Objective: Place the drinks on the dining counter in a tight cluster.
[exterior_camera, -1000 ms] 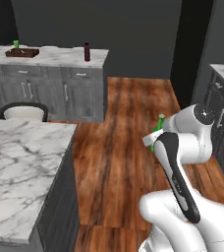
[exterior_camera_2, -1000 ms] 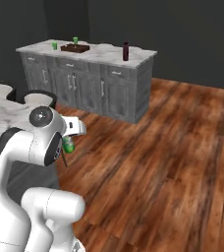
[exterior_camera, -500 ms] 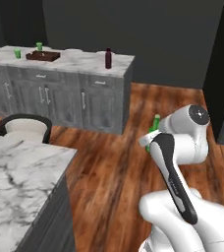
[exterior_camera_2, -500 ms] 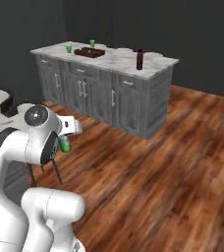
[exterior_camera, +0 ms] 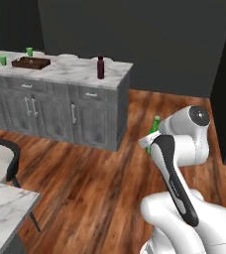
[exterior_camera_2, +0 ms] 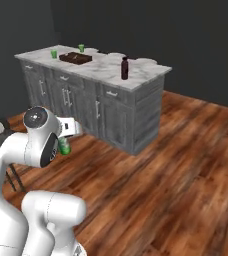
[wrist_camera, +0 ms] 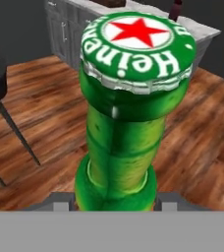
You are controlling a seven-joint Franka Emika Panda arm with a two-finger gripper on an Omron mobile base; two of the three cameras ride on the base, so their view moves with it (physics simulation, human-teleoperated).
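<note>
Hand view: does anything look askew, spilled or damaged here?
Nothing stands out. The green bottle sits capped and intact in the gripper, no spill on the wood floor. The maroon bottle stands upright on the far counter.

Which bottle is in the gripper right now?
The green bottle, red star on its cap, sits in the gripper. The maroon bottle stands on the far counter.

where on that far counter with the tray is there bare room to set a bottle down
On the far counter, bare marble lies between the dark tray and the maroon bottle, and from that bottle to the counter's right end. The left end is crowded: two green cups stand beside the tray, with pale round shapes behind it.
</note>
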